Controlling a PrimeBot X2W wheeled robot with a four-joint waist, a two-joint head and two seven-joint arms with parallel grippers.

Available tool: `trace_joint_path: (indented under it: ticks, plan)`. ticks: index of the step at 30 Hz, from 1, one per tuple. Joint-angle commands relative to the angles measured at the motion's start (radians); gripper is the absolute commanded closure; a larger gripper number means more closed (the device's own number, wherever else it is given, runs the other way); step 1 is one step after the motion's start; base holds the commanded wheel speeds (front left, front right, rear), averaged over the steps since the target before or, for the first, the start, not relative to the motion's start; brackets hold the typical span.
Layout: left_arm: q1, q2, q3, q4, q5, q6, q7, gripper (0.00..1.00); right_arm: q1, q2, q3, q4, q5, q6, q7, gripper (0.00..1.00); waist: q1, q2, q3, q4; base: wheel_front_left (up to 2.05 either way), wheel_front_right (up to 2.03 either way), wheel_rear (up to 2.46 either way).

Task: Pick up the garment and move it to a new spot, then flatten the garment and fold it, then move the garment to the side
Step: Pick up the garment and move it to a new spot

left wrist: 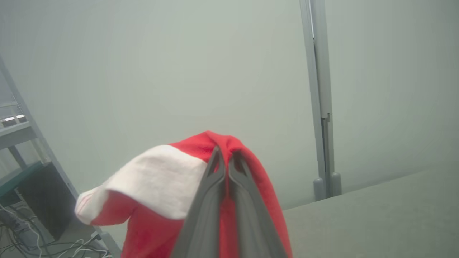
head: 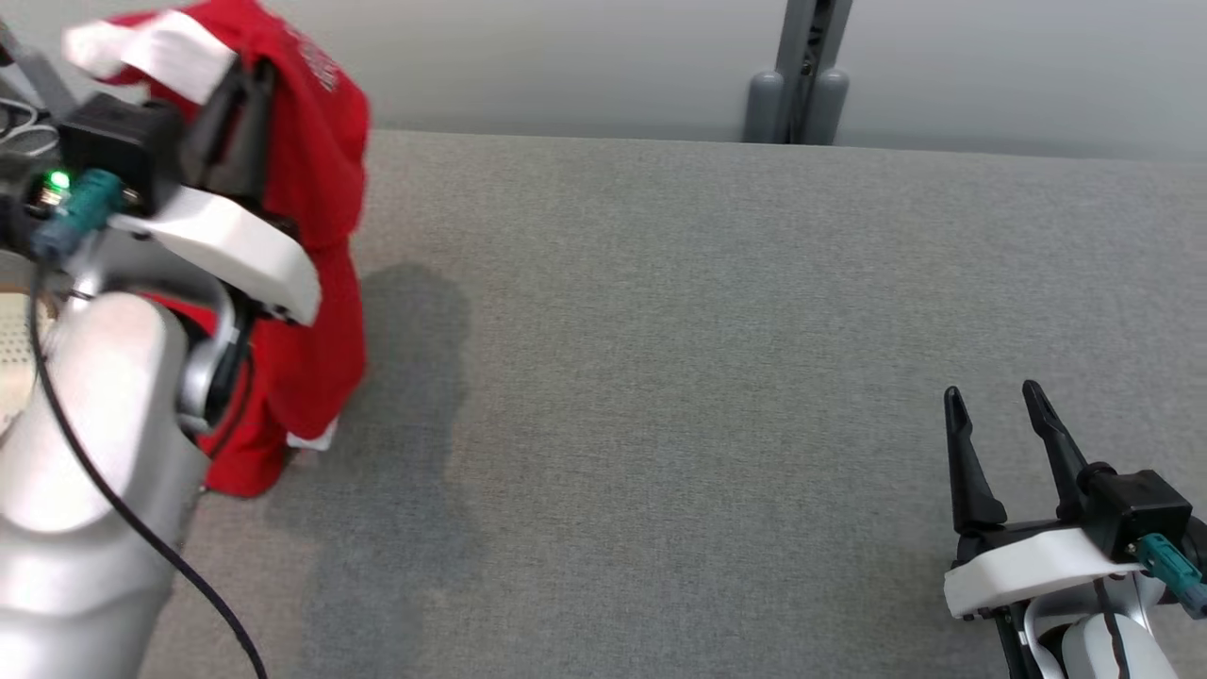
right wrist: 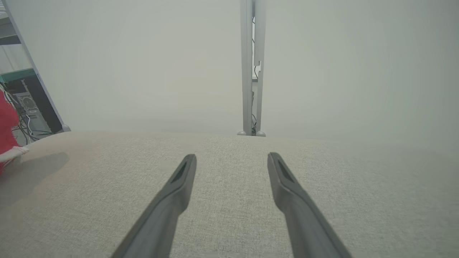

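The garment (head: 316, 236) is red with white trim and hangs lifted at the table's far left, its lower end still reaching the grey cloth surface. My left gripper (head: 240, 99) is shut on its top fold, fingers roughly level. In the left wrist view the two fingers press together on the red cloth at the left gripper (left wrist: 226, 157), with the garment (left wrist: 161, 179) draped over both sides and a white sleeve band to the left. My right gripper (head: 995, 401) stands open and empty at the lower right, and the right gripper (right wrist: 232, 159) hovers over bare table; the garment (right wrist: 7, 125) peeks in at the left edge.
The grey fabric-covered table (head: 707, 377) stretches wide to the right of the garment. A grey post (head: 801, 71) stands behind the far edge against a pale wall. Shelving with cables (left wrist: 21, 200) sits off the table's left side.
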Motion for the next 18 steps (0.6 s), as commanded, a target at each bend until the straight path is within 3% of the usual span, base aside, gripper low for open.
trace_joint_path:
  ticks: [1,8,18]
  plan:
    - [0.036,-0.01,-0.011,-0.047,-0.003,0.013,0.013,1.0,0.009,0.0,-0.001,-0.003,0.005,0.002,-0.009,0.0,0.0,0.0,-0.003,-0.033,0.0,0.0,0.0]
    - [0.161,-0.093,-0.114,-0.19,-0.016,0.028,0.113,1.0,0.003,0.003,-0.016,0.0,0.007,0.002,-0.013,0.0,0.0,0.0,0.014,-0.155,0.0,0.0,0.0]
    - [0.139,-0.221,-0.234,-0.078,-0.01,-0.002,0.136,1.0,-0.034,0.004,0.027,0.03,0.06,0.002,-0.022,0.0,0.0,0.0,0.091,-0.383,0.0,0.0,0.0]
